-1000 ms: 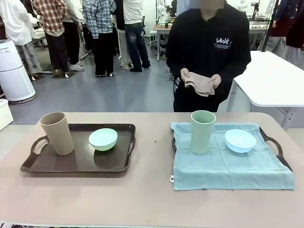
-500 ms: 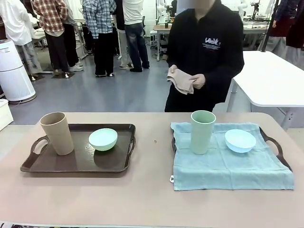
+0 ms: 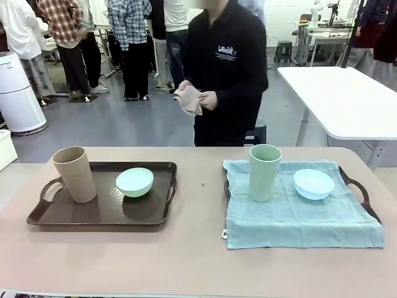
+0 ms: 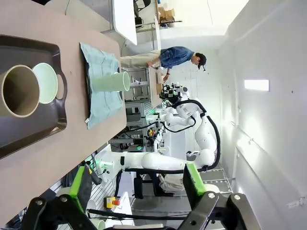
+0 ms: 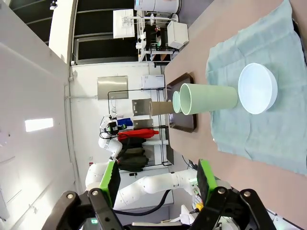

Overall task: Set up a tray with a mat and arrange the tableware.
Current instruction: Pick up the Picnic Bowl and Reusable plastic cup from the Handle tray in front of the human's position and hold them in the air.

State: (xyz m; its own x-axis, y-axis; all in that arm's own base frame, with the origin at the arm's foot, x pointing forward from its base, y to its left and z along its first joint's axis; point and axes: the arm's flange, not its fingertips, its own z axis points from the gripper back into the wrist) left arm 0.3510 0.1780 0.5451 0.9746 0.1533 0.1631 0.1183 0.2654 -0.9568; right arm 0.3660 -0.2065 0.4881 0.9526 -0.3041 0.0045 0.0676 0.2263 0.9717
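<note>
The tan bench [image 3: 198,261] carries two trays, well apart. A dark brown tray [image 3: 102,221] sits on the left. The second tray [image 3: 362,190], on the right, lies under a blue-green mat [image 3: 298,220] whose front edge drapes onto the bench. A small dark speck [image 3: 203,184] lies between them.

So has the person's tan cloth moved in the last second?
Yes. The tan cloth went left: it was above the pale green tumbler, now well left of it.
</note>
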